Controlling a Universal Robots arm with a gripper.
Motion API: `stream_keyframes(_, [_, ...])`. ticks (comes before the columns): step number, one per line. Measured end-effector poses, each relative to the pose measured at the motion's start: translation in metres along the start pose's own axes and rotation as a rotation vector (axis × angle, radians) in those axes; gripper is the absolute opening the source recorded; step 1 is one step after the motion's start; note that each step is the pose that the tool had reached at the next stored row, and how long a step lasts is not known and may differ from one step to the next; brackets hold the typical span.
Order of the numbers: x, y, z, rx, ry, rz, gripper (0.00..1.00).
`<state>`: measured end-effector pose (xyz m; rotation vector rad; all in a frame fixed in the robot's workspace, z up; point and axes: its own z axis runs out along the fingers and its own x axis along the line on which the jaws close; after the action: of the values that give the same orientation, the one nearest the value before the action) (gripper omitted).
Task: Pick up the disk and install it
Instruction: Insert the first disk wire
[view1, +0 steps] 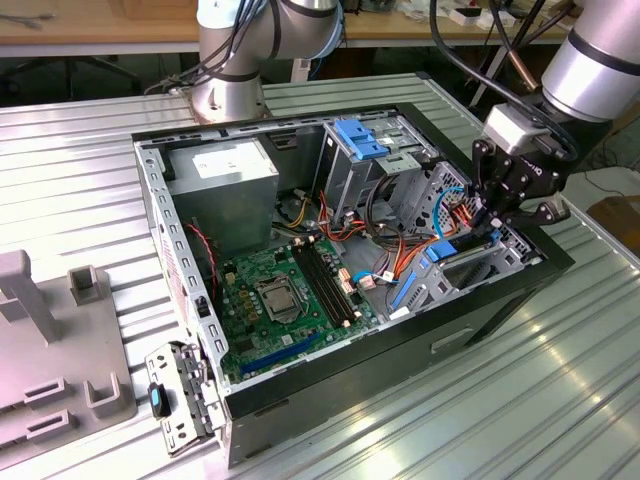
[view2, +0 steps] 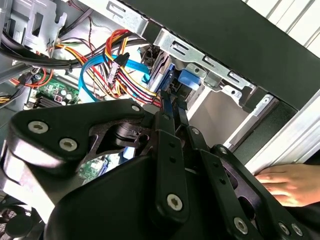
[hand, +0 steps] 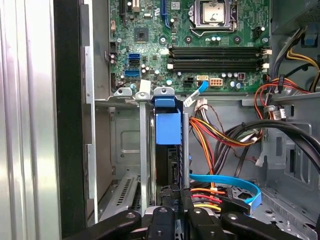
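gripper (view1: 497, 222) at the computer case's (view1: 480, 310) front corner, on the exterior view's right | fingers (hand: 165, 220) closed on the disk (hand: 168, 150) | disk upright on edge, partway down into the metal drive cage (hand: 145, 175), beside orange and blue cables (hand: 225, 187) | a person's hand (view2: 290, 182) resting outside the case

The table (view1: 560, 400) is ribbed silver metal, and the computer case (view1: 480, 310) on it is black outside with bare grey steel inside — a green motherboard (view1: 290, 300) lies at its bottom with black memory slots. The disk (hand: 167, 130) shows a bright blue carrier around dark grey metal, near a light-blue ribbon cable (hand: 235, 187) and a red, orange and yellow wire bundle (hand: 220, 135). The gripper (view1: 500, 215) is matt black with silver screw heads — the arm (view1: 600, 60) above it is pale grey.
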<state>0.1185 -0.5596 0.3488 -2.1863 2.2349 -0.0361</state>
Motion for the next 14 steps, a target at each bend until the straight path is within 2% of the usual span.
stream_keyframes(14, [0.0000,0.0001,0.0034,0.0000,0.0000,-0.002,0.17])
